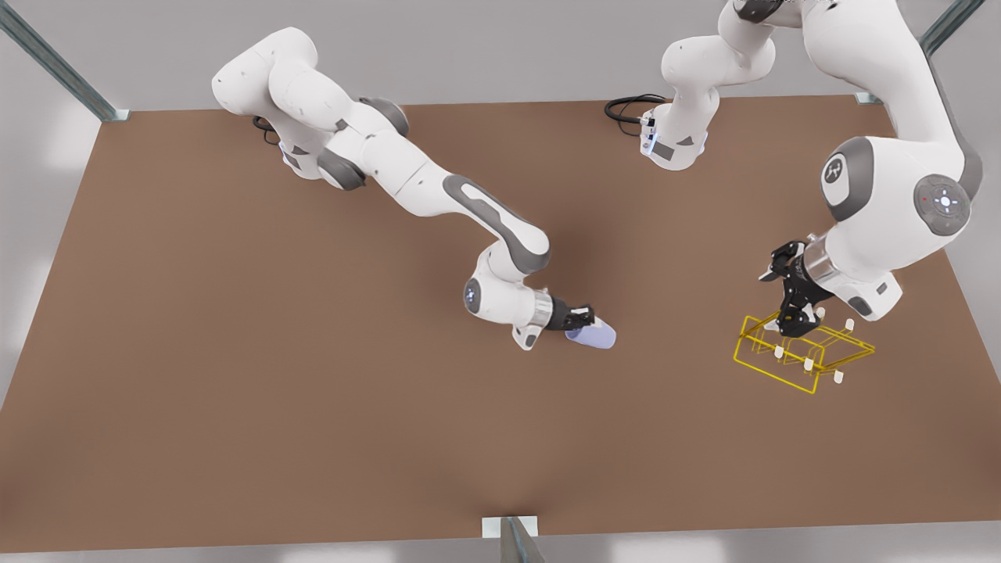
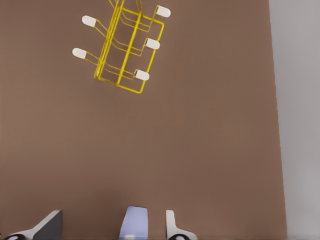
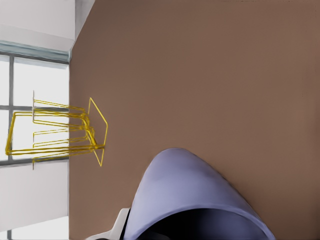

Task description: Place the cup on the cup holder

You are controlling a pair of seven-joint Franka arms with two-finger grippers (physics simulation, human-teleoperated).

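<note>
The brown counter carries the yellow wire cup holder, which sits upright near the counter's edge on the front view's right, its white-tipped pegs pointing up. The left gripper hangs over the cup holder's far side, its jaws released and spread wide, as the fingers in the left wrist view show. Well apart from the cup holder, toward the front view's left, the right gripper reaches out low and level, jaws clenched on the rim of the lavender-blue cup, which is tipped on its side with its base towards the cup holder
</note>
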